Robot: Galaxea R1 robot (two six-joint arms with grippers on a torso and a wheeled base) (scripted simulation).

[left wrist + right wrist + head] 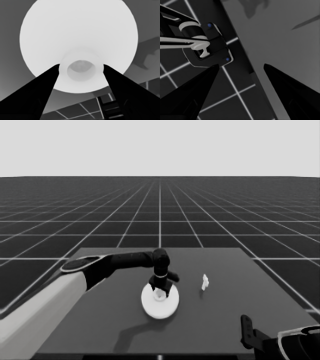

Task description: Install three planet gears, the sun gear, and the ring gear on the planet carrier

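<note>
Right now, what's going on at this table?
The left gripper is down over the larger round part, near the table's middle. In the left wrist view its fingers sit on either side of the raised hub round the centre hole. No gears or smaller round part are visible, so they may be underneath. A thin white piece stands apart to the right. The right gripper waits at the table's near right corner, fingers open and holding nothing.

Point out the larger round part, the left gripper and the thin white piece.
larger round part (161,308): head view, on its near flat face.
left gripper (160,290): head view, between its fingertips, at the part's centre.
thin white piece (205,281): head view, on its middle, to the right of the round part.
</note>
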